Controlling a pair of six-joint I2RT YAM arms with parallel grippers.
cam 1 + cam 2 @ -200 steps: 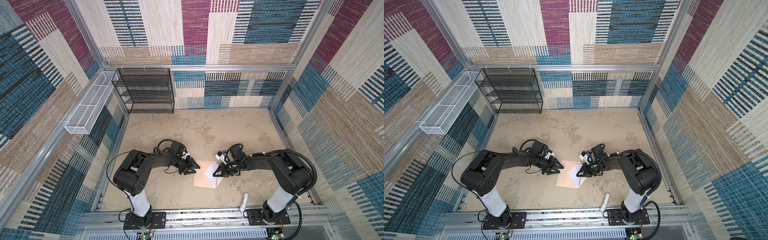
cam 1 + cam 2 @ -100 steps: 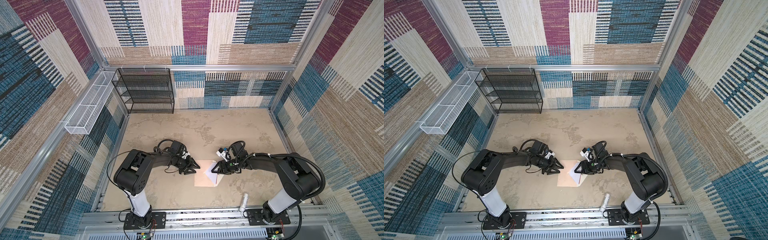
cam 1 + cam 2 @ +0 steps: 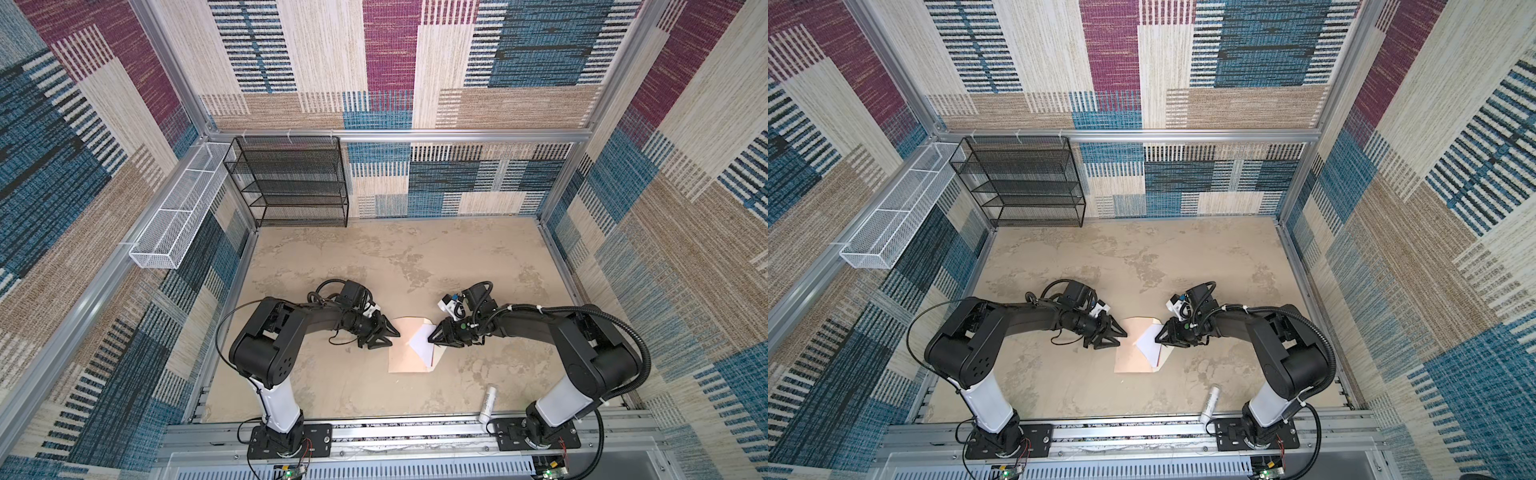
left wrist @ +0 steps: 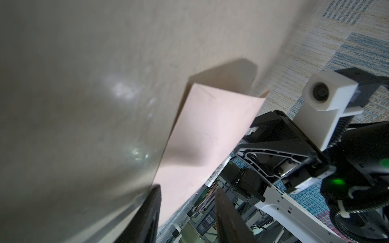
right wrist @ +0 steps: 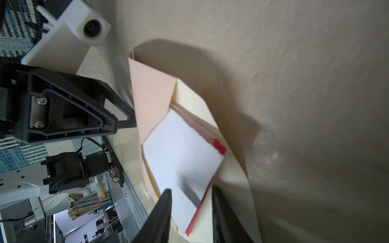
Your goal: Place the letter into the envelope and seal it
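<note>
The right pincer [image 3: 431, 338] stood with its jaws apart. A corner of the letter [image 5: 183, 151] lay between its fingers, white face up and red edge showing; whether they touched it could not be told. The letter lay askew on the envelope [image 3: 409, 359], straight ahead of that pincer and over the cream flap lining. The left pincer [image 3: 395, 339], jaws likewise apart, faced the envelope's opposite edge, which reached in between its fingertips.
</note>
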